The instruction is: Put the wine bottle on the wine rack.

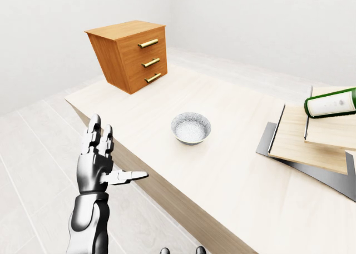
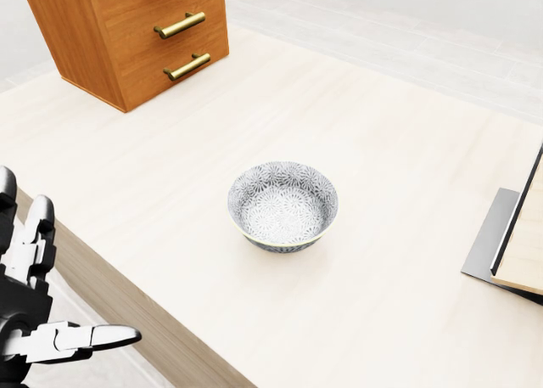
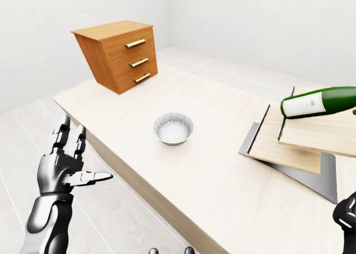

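Note:
A green wine bottle (image 3: pixel 320 101) with a white label lies on its side across the top of the wine rack (image 3: pixel 289 145), at the right of the right-eye view. The rack is made of sloping pale wood boards on a grey metal base. My right hand, mostly out of view, holds the bottle at its neck end. My left hand (image 1: pixel 111 154) is raised beside the table's left edge, open, with fingers up and thumb pointing right. Only a dark sliver of my right arm (image 3: pixel 347 215) shows at the bottom right corner, below the rack.
A patterned grey-white bowl (image 2: pixel 282 205) stands mid-table. A wooden drawer cabinet (image 2: pixel 127 31) with brass handles sits at the table's top left corner. The pale wood table (image 2: pixel 382 133) has its near edge running diagonally, with tiled floor (image 1: pixel 33 170) to the left.

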Motion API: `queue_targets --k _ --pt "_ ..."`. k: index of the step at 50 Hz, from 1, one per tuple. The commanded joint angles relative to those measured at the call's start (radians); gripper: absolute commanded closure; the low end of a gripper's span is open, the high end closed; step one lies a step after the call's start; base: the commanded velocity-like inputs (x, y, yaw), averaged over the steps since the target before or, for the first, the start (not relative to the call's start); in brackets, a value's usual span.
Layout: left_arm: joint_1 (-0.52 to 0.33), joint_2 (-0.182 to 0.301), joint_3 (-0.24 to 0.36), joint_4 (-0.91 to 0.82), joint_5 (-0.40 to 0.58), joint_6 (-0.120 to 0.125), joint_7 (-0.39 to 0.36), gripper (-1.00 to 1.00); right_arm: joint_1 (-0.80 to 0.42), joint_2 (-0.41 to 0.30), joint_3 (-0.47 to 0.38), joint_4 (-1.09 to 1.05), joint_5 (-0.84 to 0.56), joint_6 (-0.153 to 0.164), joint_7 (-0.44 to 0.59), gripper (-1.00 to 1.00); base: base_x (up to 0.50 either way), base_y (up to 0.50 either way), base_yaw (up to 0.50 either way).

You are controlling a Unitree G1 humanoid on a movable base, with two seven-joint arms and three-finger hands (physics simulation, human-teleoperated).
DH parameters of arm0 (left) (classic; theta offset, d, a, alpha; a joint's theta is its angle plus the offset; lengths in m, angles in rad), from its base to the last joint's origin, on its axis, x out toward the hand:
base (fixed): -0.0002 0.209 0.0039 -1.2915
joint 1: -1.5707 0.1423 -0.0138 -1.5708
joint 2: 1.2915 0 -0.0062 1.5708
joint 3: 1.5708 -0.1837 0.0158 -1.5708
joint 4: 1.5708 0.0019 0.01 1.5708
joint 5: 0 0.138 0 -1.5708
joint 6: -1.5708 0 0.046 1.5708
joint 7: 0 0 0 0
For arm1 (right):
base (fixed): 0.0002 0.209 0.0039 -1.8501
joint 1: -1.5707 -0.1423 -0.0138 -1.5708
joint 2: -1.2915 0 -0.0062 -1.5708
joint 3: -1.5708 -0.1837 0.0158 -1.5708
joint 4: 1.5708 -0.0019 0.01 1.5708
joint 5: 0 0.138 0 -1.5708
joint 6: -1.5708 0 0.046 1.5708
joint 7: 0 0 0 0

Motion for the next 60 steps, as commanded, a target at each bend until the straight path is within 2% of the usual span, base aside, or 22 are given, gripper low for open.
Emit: queue_targets --k 1,33,37,38,39,48,60 --pt "-0.001 -0.001 -0.005 -0.012 0.003 0.0 0.005 -1.0 0.194 -0.005 0.067 0.08 0.029 0.0 -0.01 1.0 0.0 0.0 0.0" --pt "0.0 -0.003 -0.004 0.021 0.003 0.0 0.001 -1.0 0.337 -0.042 0.028 0.138 0.093 0.0 0.029 0.99 0.0 0.0 0.0" --pt "-0.002 -0.002 -0.003 0.02 0.001 0.0 0.003 -1.0 0.339 -0.048 0.026 0.132 0.101 0.0 0.023 0.85 0.0 0.0 0.0" --pt "-0.003 -0.001 -0.002 0.022 0.001 0.0 0.003 -1.0 0.341 -0.05 0.025 0.13 0.102 0.0 0.018 0.73 0.0 0.0 0.0" --pt "-0.004 -0.001 -0.002 0.026 0.002 0.0 0.002 -1.0 0.342 -0.05 0.025 0.131 0.102 0.0 0.016 0.69 0.0 0.0 0.0" --pt "-0.003 0.0 -0.003 0.039 0.002 0.0 -0.001 -1.0 0.349 -0.053 0.027 0.131 0.107 0.0 0.022 0.61 0.0 0.0 0.0" --pt "-0.006 0.002 -0.001 0.053 -0.001 0.0 -0.002 -1.0 0.346 -0.061 0.029 0.128 0.109 0.0 0.016 0.17 0.0 0.0 0.0"
